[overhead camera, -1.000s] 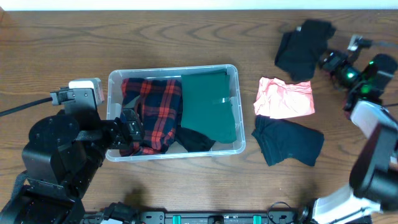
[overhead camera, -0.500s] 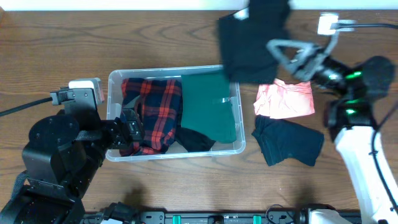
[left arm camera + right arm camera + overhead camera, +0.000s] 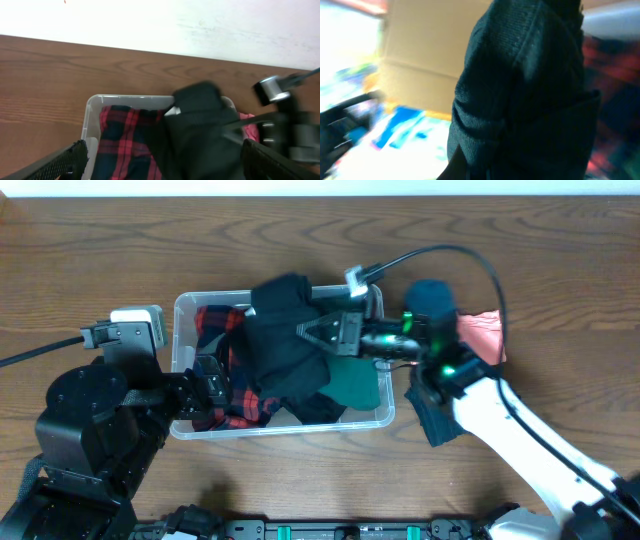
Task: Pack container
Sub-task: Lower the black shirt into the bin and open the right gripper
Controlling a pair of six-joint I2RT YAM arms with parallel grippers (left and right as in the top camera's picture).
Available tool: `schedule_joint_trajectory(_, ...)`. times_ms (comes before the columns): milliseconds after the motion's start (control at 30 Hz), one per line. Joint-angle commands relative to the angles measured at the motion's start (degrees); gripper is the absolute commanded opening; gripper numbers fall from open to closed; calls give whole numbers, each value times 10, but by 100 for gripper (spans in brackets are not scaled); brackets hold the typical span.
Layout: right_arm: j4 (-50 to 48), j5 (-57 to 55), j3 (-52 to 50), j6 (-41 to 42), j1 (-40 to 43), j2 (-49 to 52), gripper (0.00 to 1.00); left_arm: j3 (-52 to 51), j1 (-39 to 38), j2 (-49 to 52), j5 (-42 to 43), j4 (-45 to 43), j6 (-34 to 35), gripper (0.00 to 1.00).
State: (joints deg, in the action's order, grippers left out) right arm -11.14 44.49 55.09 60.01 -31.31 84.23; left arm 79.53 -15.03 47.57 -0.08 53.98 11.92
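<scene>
Right pincer (image 3: 312, 335) clamps black garment (image 3: 280, 355) above the container (image 3: 215, 294); left pincer (image 3: 208, 385), apart, hovers at its left edge.

Brown wood-grain desk (image 3: 100, 240). Black garment (image 3: 280, 350) is bunched over the middle of the container (image 3: 210, 293). It covers part of a red/black plaid garment (image 3: 215, 325) on the left and a green garment (image 3: 362, 385) on the right. Pink garment (image 3: 487, 335) lies on the desk further right, partly hidden. Dark navy garment (image 3: 428, 418) just below it, mostly hidden. Right wrist view: black knit close up, tan and blue blur behind. White wall (image 3: 150, 20) past the desk's far edge.
</scene>
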Motion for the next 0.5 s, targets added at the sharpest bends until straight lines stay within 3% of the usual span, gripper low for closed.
schedule_joint_trajectory(0,38,-110,3,-55,-2,34,1,6,3,0,-6,0,-7,98)
schedule_joint_trajectory(300,118,-178,3,-138,12,164,1,6,3,0,-6,0,-7,98)
schedule_joint_trajectory(467,121,-204,3,-202,19,169,1,6,3,0,-6,0,-7,98)
